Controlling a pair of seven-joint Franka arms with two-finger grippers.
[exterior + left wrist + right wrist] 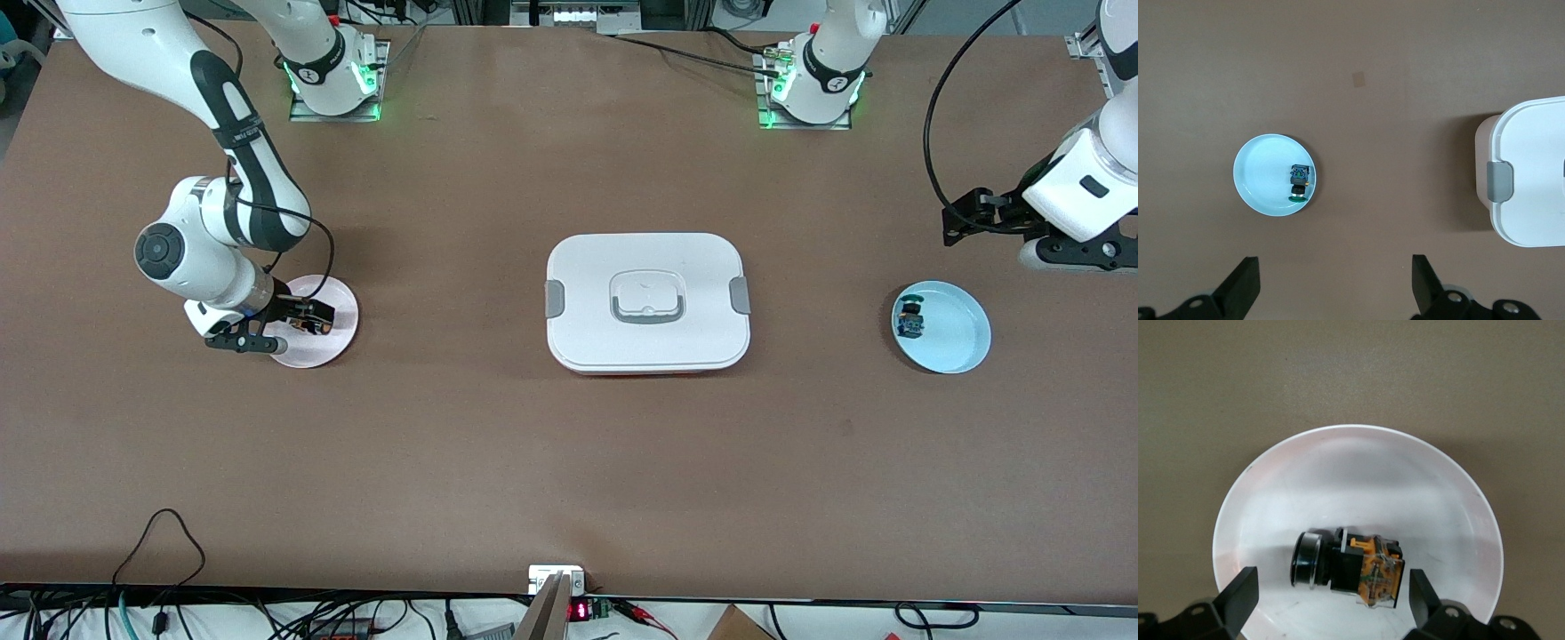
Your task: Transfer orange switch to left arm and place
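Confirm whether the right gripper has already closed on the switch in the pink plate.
No. The right gripper is open over the pink plate, its fingers on either side of the switch, which lies on the plate.

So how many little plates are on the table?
2. A pink plate lies under the right gripper, at the right arm's end; a blue plate sits at the left arm's end.

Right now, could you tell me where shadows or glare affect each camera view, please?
Front view: even light, soft shadows under the right arm and around the box, green glow at both bases. Left wrist view: a dark shadow edges the box, while the blue plate looks washed out. Right wrist view: the pink plate looks nearly white; the switch is sharp.
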